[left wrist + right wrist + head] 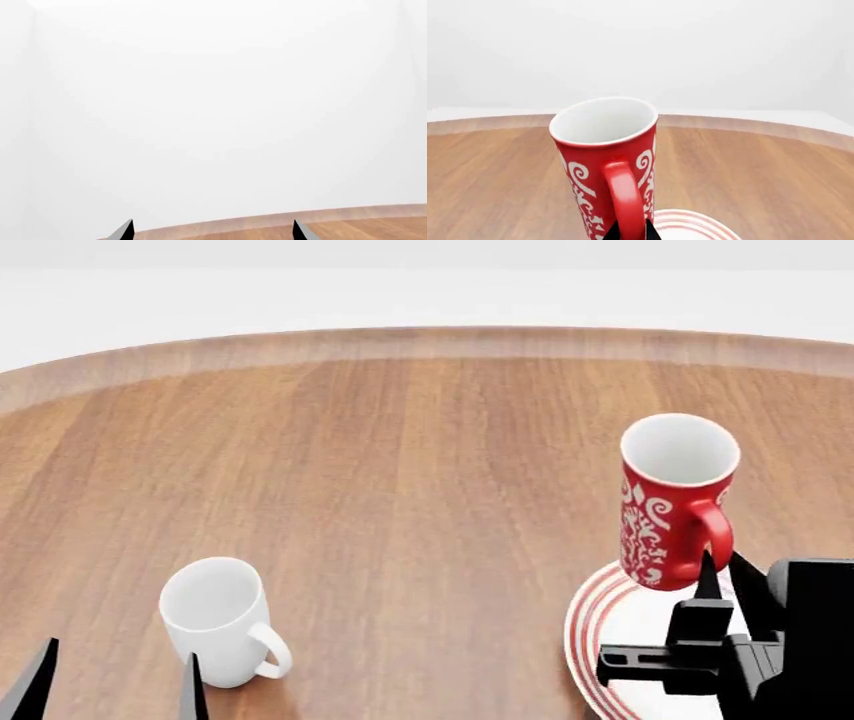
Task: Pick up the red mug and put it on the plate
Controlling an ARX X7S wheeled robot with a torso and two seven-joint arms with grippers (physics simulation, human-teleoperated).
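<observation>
Black and angular, the right gripper (721, 575) fills the lower right corner of the head view, its two pointed fingertips reaching up beside the handle of the tall red mug with a white swirly pattern (670, 502). From the right wrist view the red handle runs straight down between the two dark fingertips at the frame's lower edge, so the gripper appears closed on the red mug's handle. The red mug (607, 165) stands upright, its white inside showing and its handle turned toward the robot.

Its base sits at the far left edge of the round white plate with concentric red rings (597, 625), which lies on the wooden table (400, 470) near the robot's right side. Whether the base rests on the rim or hangs just above it cannot be told from these views. The right wrist view shows a curve of the plate's ringed rim (694, 225) just below and beside the mug.

Well apart, toward the left, a plain white mug (220, 620) stands upright on the table with its handle pointing right and toward the robot. Just beside it, at the bottom left corner, two black fingertips of the left gripper (114, 680) rise with a clear gap between them, holding nothing. The left wrist view shows the same spread tips (213, 231) over the table's curved edge against a white background.
</observation>
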